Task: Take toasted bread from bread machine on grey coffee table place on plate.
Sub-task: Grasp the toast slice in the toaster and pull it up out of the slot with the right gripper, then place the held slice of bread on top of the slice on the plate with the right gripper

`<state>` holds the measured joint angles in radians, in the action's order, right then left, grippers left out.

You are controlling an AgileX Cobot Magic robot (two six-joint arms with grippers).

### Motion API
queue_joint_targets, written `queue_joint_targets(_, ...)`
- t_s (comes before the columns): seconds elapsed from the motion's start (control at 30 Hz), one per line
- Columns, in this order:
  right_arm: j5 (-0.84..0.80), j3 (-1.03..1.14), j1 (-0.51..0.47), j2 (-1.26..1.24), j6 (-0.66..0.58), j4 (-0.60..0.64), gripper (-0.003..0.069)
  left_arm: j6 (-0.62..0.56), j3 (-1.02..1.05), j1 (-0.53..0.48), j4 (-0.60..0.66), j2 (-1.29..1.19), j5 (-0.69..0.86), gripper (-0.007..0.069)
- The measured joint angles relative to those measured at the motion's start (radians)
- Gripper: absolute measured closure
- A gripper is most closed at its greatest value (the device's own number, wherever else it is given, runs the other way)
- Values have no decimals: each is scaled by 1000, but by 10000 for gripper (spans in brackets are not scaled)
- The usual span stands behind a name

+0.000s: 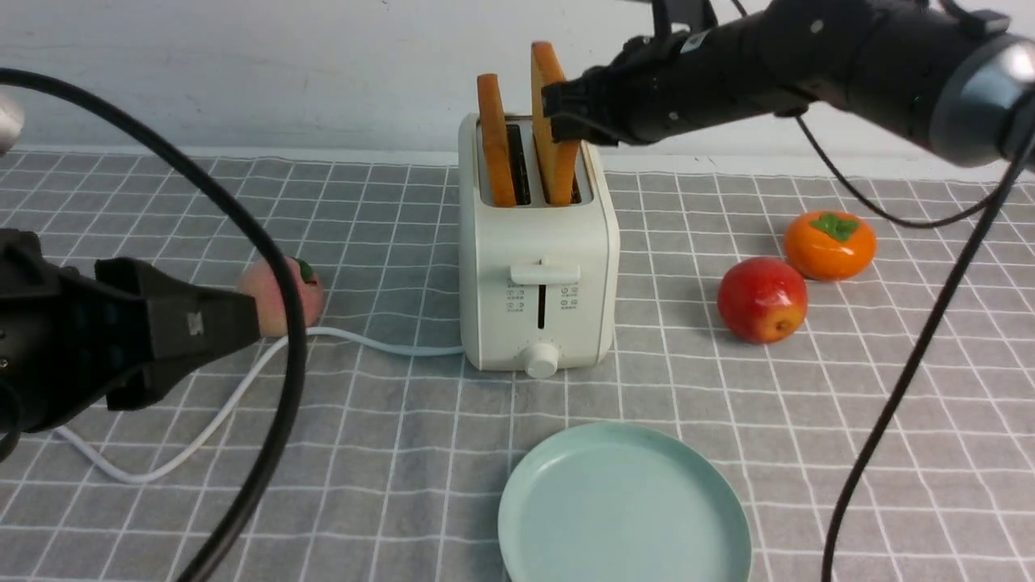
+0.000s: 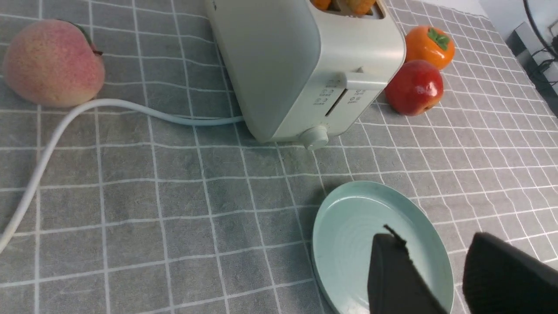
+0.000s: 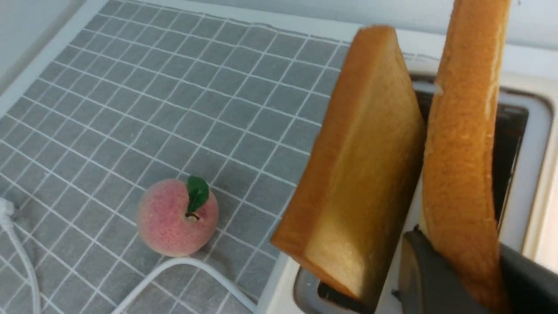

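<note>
Grey cloth with a grid of thin white lines covers the grey coffee table (image 1: 388, 485); it looks soft and woven. At the lower middle of the front view lies the plate (image 1: 623, 501), round, smooth and pale mint-green, with a low raised rim. At the lower right of the left wrist view, the left gripper (image 2: 433, 237) shows two black wedge-shaped fingers (image 2: 392, 274) over the plate. They stand apart with a clear gap between them and grasp nothing.

Further back, a white, smooth power cord (image 1: 380, 346) curves over the cloth to the bread machine (image 1: 538, 242) at the centre of the frame. It is a cream-white box of matte plastic with rounded corners, and has a flat lever and a small round knob on its front face. At the left of it lies a fuzzy pink peach (image 2: 52, 63). At the right are a glossy red apple (image 1: 762, 299) and, just behind it, an orange persimmon (image 1: 830, 244) with a green leaf cap.

Both slots hold toasted bread, upright and thick, with porous golden faces and orange-brown crust. The left slice (image 1: 495, 137) sits lower. The right slice (image 1: 547, 69) stands higher, with its lower edge inside the slot. The right gripper (image 1: 566, 113), on a black arm entering from the upper right, is clenched on this slice, with one dark finger on each face. Behind all this, a pale, plain wall (image 1: 242, 65) fills the top of the frame.
</note>
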<state>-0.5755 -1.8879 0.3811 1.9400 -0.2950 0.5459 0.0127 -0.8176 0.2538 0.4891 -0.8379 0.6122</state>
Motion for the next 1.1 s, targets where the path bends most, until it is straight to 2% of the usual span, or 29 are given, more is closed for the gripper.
queue_joint_targets(0.13, -78, -39, -20, -93, 63, -4, 568, 0, 0, 0, 17, 0, -1, 386)
queue_joint_targets(0.17, -128, -55, -39, -156, 100, -12, 568, 0, 0, 0, 37, -1, -2, 386)
queue_joint_targets(0.4, -437, -63, -138, -410, 155, -76, 568, -19, 0, 0, 64, -25, -36, 386)
queue_joint_targets(0.5, -530, 9, -145, -477, 156, -88, 568, -23, 0, 0, 66, -37, -60, 386)
queue_joint_targets(0.6, -541, 159, -145, -525, 157, -59, 568, -24, -11, 0, 66, -47, -65, 386)
queue_joint_targets(0.7, -438, 497, -145, -553, 146, 67, 568, -25, -35, 0, 67, -53, -67, 386)
queue_joint_targets(0.77, -402, 570, -145, -553, 132, 104, 568, -25, -37, 0, 70, -53, -67, 386)
queue_joint_targets(0.83, -269, 790, -145, -548, 74, 242, 568, -26, -39, 0, 79, -53, -57, 386)
queue_joint_targets(0.87, -219, 864, -145, -541, 34, 322, 568, -26, -39, 0, 82, -53, -51, 386)
queue_joint_targets(0.9, -200, 890, -145, -540, 26, 349, 568, -26, -39, 0, 82, -53, -51, 386)
queue_joint_targets(0.93, -133, 992, -145, -521, -72, 484, 568, -26, -39, 0, 85, -53, -46, 386)
queue_joint_targets(1.0, -112, 1036, -145, -509, -136, 560, 564, -26, -39, 0, 86, -53, -46, 386)
queue_joint_targets(1.03, -98, 1088, -145, -488, -249, 684, 550, -26, -39, 0, 86, -53, -46, 386)
queue_joint_targets(1.1, -103, 1123, -145, -466, -360, 800, 524, -26, -39, 0, 89, -53, -45, 386)
